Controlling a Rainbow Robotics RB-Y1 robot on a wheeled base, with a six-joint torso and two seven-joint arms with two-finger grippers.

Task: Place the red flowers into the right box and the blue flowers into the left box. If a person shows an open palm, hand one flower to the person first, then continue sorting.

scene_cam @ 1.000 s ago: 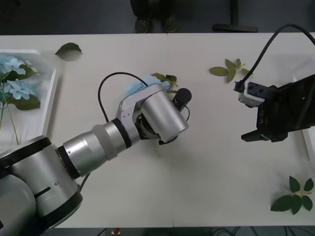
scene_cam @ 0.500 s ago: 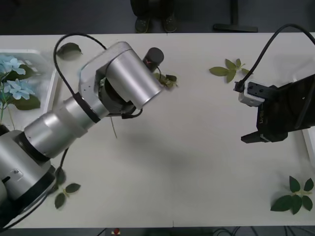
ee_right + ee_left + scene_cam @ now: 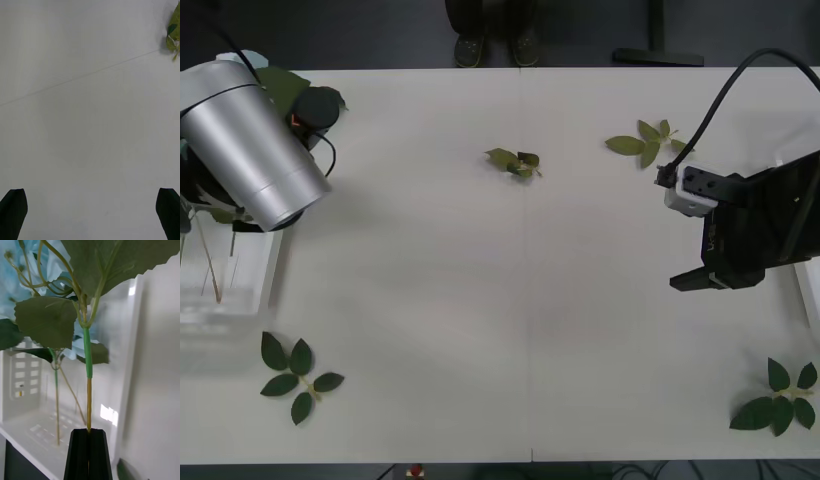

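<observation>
Smooth pale desk [image 3: 530, 300] stretches open before you across its whole middle, with flat green leaf sprigs [image 3: 297, 366] near the front corners and more farther back. Your right end effector [image 3: 90, 213] hangs over bare desk at the right side, its black fingers spread wide with nothing between them. At the far left, your left end effector [image 3: 89, 453] is pinched tight on the thin stem of a blue flower [image 3: 88, 363], held over the left box [image 3: 123, 352], a glossy white bin where more fluffy blue flowers lie.

Loose leaf sprigs lie on the white table [image 3: 520, 300]: one [image 3: 516, 162] between both grippers, another [image 3: 643, 141] just beyond the right gripper, others [image 3: 295, 368] [image 3: 778, 398] nearer the robot.
</observation>
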